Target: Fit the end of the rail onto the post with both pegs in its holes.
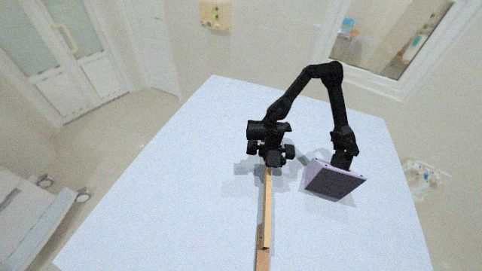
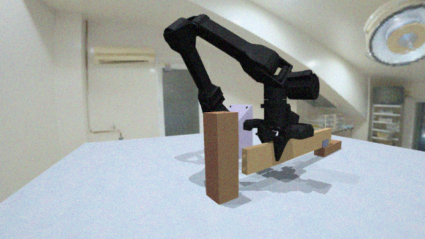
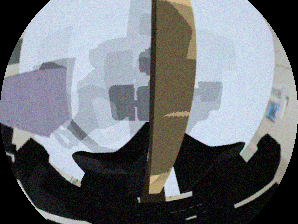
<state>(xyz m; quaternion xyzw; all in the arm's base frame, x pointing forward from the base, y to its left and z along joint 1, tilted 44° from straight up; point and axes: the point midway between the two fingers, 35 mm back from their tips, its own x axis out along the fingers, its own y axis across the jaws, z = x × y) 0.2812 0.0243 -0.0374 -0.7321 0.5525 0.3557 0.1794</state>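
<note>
From the top view, the black arm [image 1: 331, 94] is seen bent over the pale surface [image 1: 181, 181]. The hand [image 1: 272, 158] is closed on the long wooden rail [image 1: 267, 207], near one end of it. The rail runs straight down the picture from the hand to the brown block [image 1: 262, 260] at the bottom edge. The arm's purple base [image 1: 333, 178] is seen just to the right of the hand.

From the side view, the rail [image 2: 299, 147] is gripped from above by the hand [image 2: 278, 153], with one dark finger [image 2: 278, 149] laid down its side. The near end of the rail is lifted off the surface [image 2: 99, 186], and its shadow is seen below it. The far end is set on the low block [image 2: 329, 148], by a small grey bracket [image 2: 325, 143]. The tall wooden post [image 2: 222, 156] is stood upright, close to the near end of the rail. A small gap is seen between the two. Whether the pegs are in the holes cannot be told.

From the wrist view, the rail [image 3: 169, 90] is seen running up the middle. It is squeezed between the two dark fingers at the bottom. The purple base [image 3: 36, 99] is seen at the left.
</note>
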